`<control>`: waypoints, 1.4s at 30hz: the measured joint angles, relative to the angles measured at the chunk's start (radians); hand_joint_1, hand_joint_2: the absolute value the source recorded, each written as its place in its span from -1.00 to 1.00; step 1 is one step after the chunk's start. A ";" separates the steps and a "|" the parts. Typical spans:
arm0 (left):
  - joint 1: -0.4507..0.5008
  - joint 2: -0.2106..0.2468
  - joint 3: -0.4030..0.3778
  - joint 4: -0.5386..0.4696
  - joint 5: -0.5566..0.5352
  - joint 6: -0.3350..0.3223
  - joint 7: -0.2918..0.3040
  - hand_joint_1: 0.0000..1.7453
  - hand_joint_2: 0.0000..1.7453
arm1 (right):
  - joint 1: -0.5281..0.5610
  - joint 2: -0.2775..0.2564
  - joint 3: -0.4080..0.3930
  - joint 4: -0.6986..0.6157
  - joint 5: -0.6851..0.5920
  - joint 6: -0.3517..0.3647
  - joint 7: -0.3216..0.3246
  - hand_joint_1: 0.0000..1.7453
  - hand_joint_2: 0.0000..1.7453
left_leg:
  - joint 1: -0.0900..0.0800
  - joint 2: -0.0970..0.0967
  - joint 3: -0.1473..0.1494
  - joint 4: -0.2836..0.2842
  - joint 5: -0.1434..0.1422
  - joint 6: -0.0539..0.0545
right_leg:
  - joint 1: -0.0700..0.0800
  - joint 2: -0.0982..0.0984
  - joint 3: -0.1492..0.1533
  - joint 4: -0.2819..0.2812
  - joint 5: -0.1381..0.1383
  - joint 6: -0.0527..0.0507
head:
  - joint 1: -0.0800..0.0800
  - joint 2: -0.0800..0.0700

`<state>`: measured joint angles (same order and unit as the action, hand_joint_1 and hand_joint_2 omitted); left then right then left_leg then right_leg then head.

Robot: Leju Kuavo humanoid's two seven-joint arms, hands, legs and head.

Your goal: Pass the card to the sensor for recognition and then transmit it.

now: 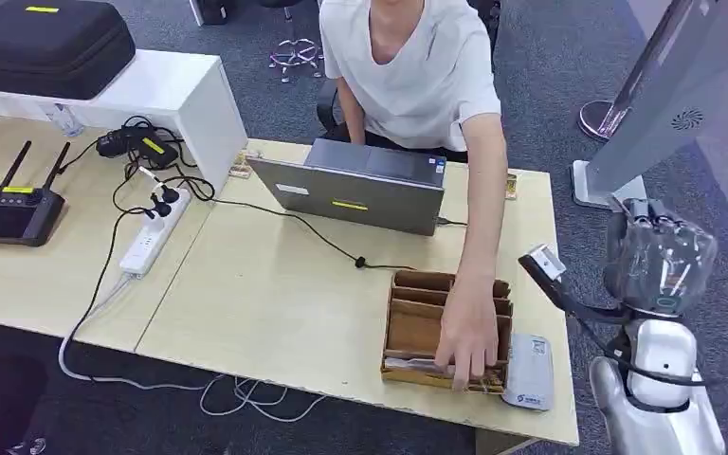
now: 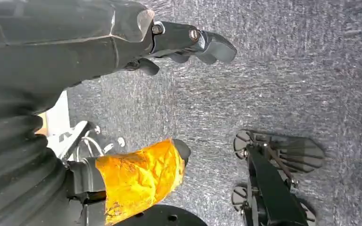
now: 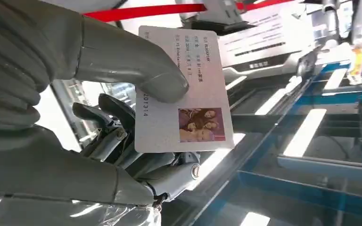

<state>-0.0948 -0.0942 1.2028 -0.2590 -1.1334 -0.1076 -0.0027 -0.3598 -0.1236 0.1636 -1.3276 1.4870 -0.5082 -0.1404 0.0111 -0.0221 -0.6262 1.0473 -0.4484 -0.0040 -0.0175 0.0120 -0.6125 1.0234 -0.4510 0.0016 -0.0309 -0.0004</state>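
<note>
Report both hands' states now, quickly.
Left hand: hanging over the grey carpet, holding nothing; fingers look loosely curled, open or shut cannot be told.
Right hand: holds the white printed photo card under its thumb.

A: What is underfoot?
B: Grey carpet (image 1: 550,85), speckled, running past the light wooden surface (image 1: 275,313) toward twelve o'clock and off to three o'clock.
A: And the furniture?
B: A white cabinet (image 1: 185,100) sits at ten o'clock on the surface's far edge, with a black zip case (image 1: 47,43) on top. A second pale surface (image 1: 28,275) adjoins at nine o'clock. A silver stand base (image 1: 599,118) rests on the carpet at two o'clock.
A: Any light?
B: Bright, even; long ceiling strips (image 3: 311,127) glow overhead in the right wrist view.
</note>
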 joint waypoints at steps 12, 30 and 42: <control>0.001 -0.004 0.024 0.000 0.019 0.012 0.001 -1.00 1.00 | 0.244 -0.007 -0.178 -0.156 -0.021 -0.044 -0.061 1.00 1.00 | 0.000 0.000 0.000 0.000 -0.002 -0.002 | 0.000 0.000 0.000 0.000 -0.001 -0.001 | 0.000 0.000; 0.000 -0.014 0.048 0.000 0.045 0.023 0.002 -1.00 1.00 | 0.465 0.077 -0.240 -0.288 -0.065 -0.041 -0.135 1.00 1.00 | 0.000 0.000 0.000 -0.001 -0.003 -0.003 | 0.000 0.000 -0.001 0.000 -0.004 -0.002 | 0.000 0.000; 0.000 -0.018 0.048 0.000 0.048 0.026 0.002 -1.00 1.00 | 0.567 0.140 -0.237 -0.316 -0.063 -0.016 -0.151 1.00 1.00 | 0.000 0.000 0.000 -0.001 -0.003 -0.003 | 0.000 -0.001 -0.001 0.000 -0.004 -0.002 | 0.000 0.000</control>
<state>-0.0951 -0.1118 1.2512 -0.2590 -1.0857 -0.0816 -0.0004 0.2070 0.0160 -0.0736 -1.6434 1.4237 -0.5241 -0.2914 0.0114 -0.0222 -0.6262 1.0459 -0.4519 -0.0072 -0.0172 0.0115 -0.6131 1.0235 -0.4549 -0.0008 -0.0309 -0.0004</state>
